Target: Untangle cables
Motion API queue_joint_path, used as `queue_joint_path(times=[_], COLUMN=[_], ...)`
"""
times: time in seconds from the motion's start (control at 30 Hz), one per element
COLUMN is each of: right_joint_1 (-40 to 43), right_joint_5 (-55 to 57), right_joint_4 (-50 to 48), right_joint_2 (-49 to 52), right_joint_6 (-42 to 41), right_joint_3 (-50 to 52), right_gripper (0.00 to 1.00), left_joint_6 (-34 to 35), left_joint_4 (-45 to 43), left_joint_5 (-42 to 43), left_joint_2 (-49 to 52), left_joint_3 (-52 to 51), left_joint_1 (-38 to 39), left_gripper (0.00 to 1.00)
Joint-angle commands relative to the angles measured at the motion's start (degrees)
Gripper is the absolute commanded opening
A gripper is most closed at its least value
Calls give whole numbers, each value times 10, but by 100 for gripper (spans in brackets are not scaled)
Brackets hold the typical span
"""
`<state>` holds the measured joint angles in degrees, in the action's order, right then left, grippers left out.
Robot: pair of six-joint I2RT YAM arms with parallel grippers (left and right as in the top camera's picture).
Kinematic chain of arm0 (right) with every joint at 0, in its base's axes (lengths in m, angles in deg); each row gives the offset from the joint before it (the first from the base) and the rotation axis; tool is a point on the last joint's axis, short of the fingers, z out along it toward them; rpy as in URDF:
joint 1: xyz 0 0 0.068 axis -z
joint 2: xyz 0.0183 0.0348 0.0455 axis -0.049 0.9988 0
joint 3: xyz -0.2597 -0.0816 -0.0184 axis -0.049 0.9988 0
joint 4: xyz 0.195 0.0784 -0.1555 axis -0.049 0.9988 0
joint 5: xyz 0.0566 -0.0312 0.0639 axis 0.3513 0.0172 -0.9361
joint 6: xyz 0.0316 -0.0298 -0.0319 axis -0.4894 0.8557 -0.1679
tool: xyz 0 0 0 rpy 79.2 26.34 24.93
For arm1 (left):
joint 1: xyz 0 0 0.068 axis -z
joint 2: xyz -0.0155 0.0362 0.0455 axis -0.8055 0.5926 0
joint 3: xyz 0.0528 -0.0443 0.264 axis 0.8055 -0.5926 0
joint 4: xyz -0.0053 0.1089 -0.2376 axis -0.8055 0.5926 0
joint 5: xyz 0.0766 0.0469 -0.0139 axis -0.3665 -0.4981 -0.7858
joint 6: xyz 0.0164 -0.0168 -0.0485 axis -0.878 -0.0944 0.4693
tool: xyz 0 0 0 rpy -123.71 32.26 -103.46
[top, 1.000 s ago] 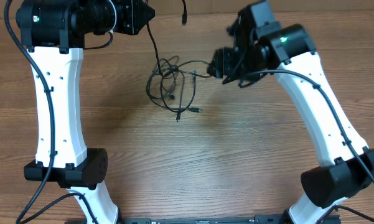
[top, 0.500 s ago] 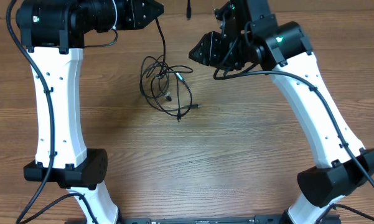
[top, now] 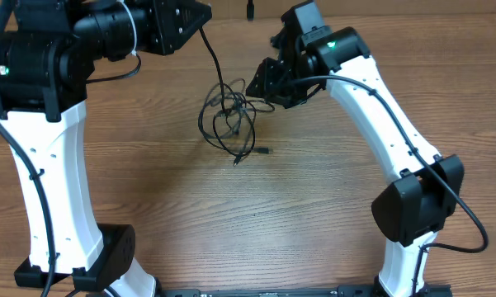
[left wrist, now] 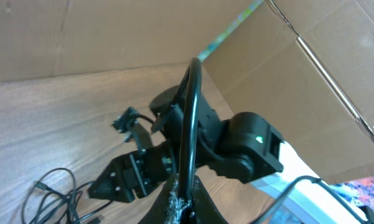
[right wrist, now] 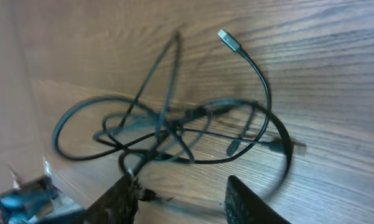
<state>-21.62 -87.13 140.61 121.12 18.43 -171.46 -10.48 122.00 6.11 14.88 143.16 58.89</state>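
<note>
While my left hand [top: 200, 15] is clamped fully shut, it has hold of one black cord [top: 210, 54]. In my left wrist view that cord rises straight out from between the closed fingers [left wrist: 174, 208]. From above, it slopes down from the hand to the cables [top: 229, 120], which hang in a loose knot above the bench [top: 314, 214]. The left hand hangs over the far edge of the bench, well apart from the knot, and only the cord links the two.

My right hand [top: 260, 82] stands roughly half open, the jaws apart with clear space between them, and I see nothing gripped in it. It sits just beside the knot, on my right of it, tips pointing at the tangle. In my right wrist view the two fingers [right wrist: 121, 202] frame the bottom edge, and the loops hang above the wood just beyond them. One loop curves close by the tips, and a thin strand passes right beside one finger; I cannot tell whether either touches. A small plug end [right wrist: 229, 38] lies on the far side of the tangle from this hand.
</note>
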Motion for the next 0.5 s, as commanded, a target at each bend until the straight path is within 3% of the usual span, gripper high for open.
queue_joint_path(times=[0.0, 0.1, 0.47], right_joint_1=[-17, -22, -22], right_joint_5=[-10, -7, 8], right_joint_4=[5, 21, 5], right_joint_2=[14, 21, 25], right_joint_6=[78, 118, 121], right_joint_3=[2, 2, 2], right_gripper=[55, 56, 64], left_joint_6=[11, 11, 32], left_joint_4=[14, 24, 60], left_joint_5=[11, 11, 13], left_joint_2=[-5, -6, -6], left_joint_3=[12, 12, 12], left_joint_1=[-3, -3, 2], left_gripper=[4, 4, 4])
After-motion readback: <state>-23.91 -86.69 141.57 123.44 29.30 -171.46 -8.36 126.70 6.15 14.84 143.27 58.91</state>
